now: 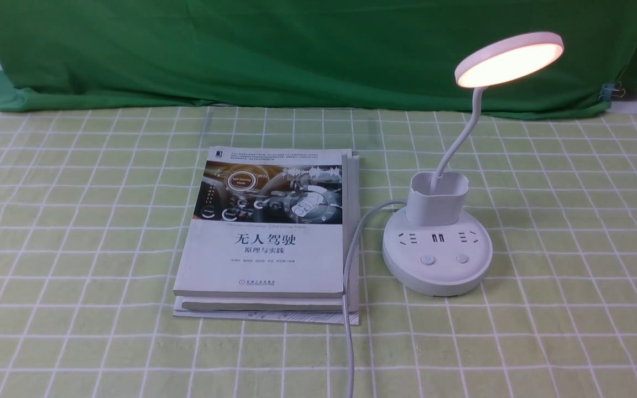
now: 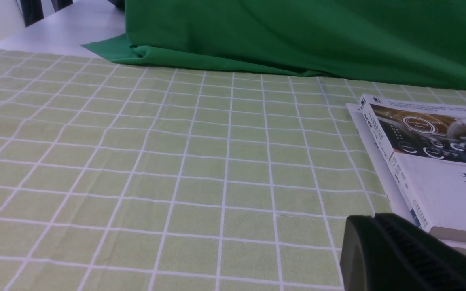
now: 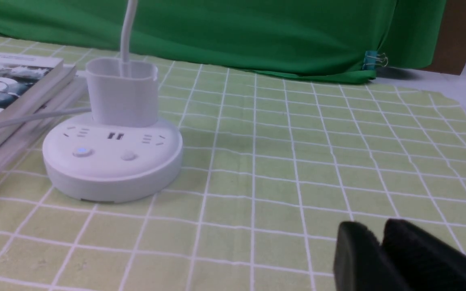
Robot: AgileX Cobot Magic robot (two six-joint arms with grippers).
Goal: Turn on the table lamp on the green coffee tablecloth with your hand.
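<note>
My right claw sits at the lower right of its wrist view, low over the green coffee tablecloth, its two black fingers slightly apart with nothing between them. A closed pair suits a pushing tip better than a spread pair, I judge. My left claw shows only as a dark block at the lower right of its own view, and its fingers are shut. Neither arm reaches into the front view.

Farther in, right of centre in the front view, stands the table lamp on the checked surface. Its round base turns the two buttons toward me, so they can be pressed from above without reaching round the cup-shaped holder behind them. The disc head at the upper right glows warm, and one button shows a small blue light, so the lamp looks already lit.

Its white cord runs down the frame between the base and a stack of books just left of it. The plain green backdrop hangs farthest back. Nothing blocks the buttons.
</note>
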